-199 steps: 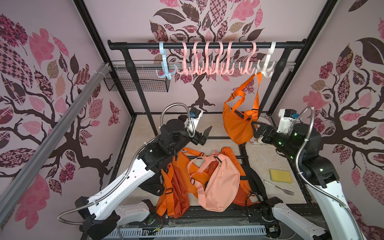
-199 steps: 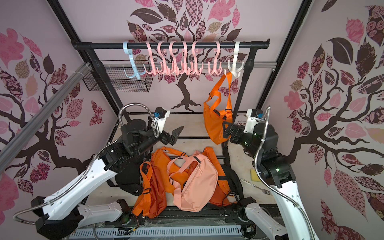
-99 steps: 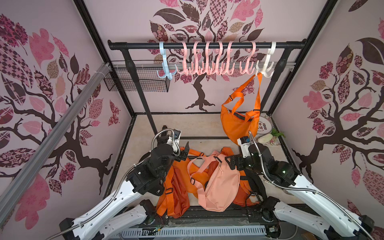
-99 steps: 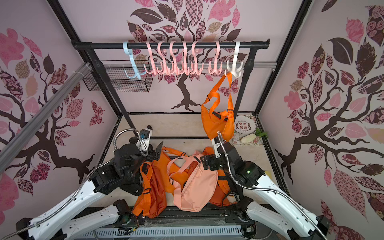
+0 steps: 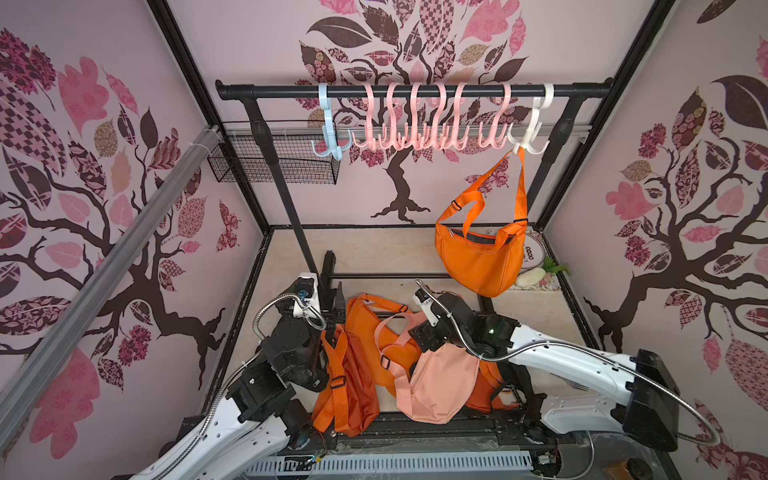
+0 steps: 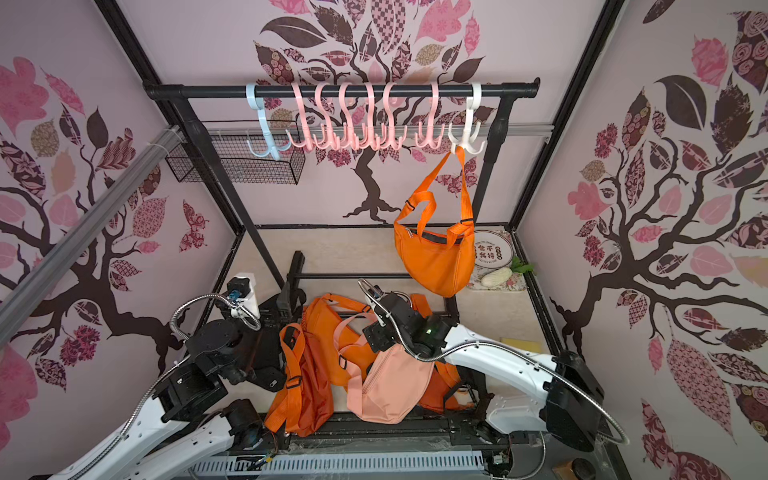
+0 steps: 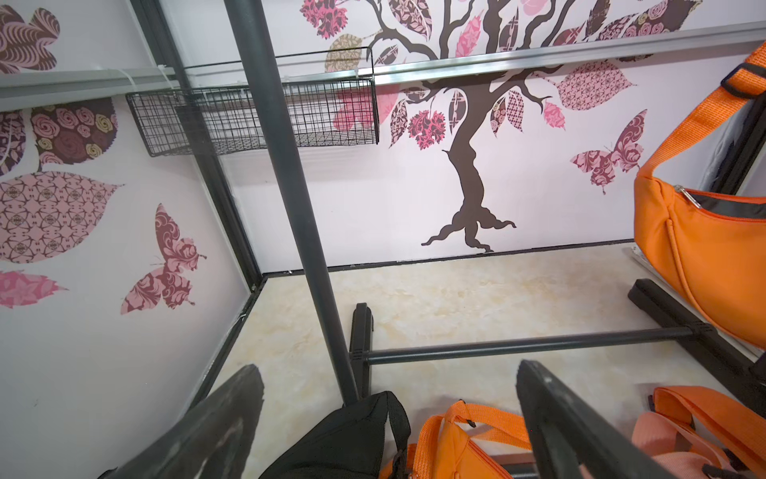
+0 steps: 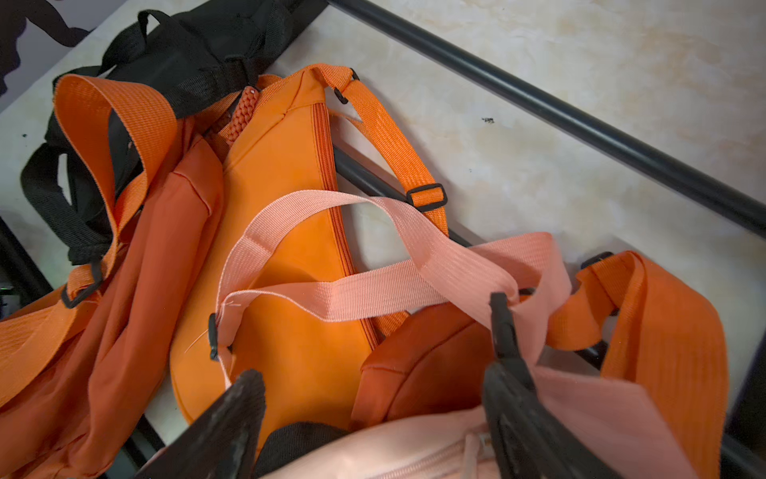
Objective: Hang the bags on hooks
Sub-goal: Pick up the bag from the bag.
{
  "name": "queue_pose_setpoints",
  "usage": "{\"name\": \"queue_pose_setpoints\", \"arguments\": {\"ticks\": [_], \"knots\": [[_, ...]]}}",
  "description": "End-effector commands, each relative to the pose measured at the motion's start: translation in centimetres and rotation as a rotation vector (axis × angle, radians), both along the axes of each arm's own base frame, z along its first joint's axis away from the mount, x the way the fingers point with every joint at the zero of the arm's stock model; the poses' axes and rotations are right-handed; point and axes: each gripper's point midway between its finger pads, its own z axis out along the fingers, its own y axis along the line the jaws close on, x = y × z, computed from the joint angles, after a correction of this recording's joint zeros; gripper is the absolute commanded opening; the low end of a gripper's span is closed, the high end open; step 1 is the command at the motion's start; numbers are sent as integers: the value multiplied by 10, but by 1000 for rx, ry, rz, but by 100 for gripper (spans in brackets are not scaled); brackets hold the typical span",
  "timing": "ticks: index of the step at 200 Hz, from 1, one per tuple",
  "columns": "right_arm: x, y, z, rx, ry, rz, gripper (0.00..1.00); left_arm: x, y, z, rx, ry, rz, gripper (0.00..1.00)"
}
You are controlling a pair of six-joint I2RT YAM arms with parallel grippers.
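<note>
An orange bag (image 6: 434,262) hangs from the white hook (image 6: 466,141), a pink bag (image 6: 386,386) lies heaped below.

Orange bag (image 5: 478,262), white hook (image 5: 525,142)

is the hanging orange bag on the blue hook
No, in a top view the orange bag hangs by its strap from the white hook, while the blue hook is bare.

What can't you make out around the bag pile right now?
- Right end effector: wrist view leaves unclear whether a finger touches the pink strap; in top views its own wrist hides the fingers.
- Black bag: cut by the left wrist view's edge; left arm mostly covers it in top views.
- Orange bags beneath the pink bag: count unclear.
</note>
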Motion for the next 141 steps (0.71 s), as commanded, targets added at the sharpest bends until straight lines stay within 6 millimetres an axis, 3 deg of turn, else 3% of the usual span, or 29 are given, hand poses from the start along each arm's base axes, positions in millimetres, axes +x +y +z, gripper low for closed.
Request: {"name": "queue_pose_setpoints", "arguments": {"ticks": [1, 52, 83, 141], "knots": [[20, 21, 3, -17, -69, 32, 80, 3, 0, -6, -5, -14, 16, 98], [49, 31, -37, -138, -111, -13, 68, 1, 0, -7, -9, -19, 5, 97], [62, 39, -44, -148, -147, -26, 57, 3, -4, -9, -5, -13, -7, 96], [78, 53, -62, -184, -190, -18, 46, 2, -5, -10, 0, -14, -13, 95]]}}
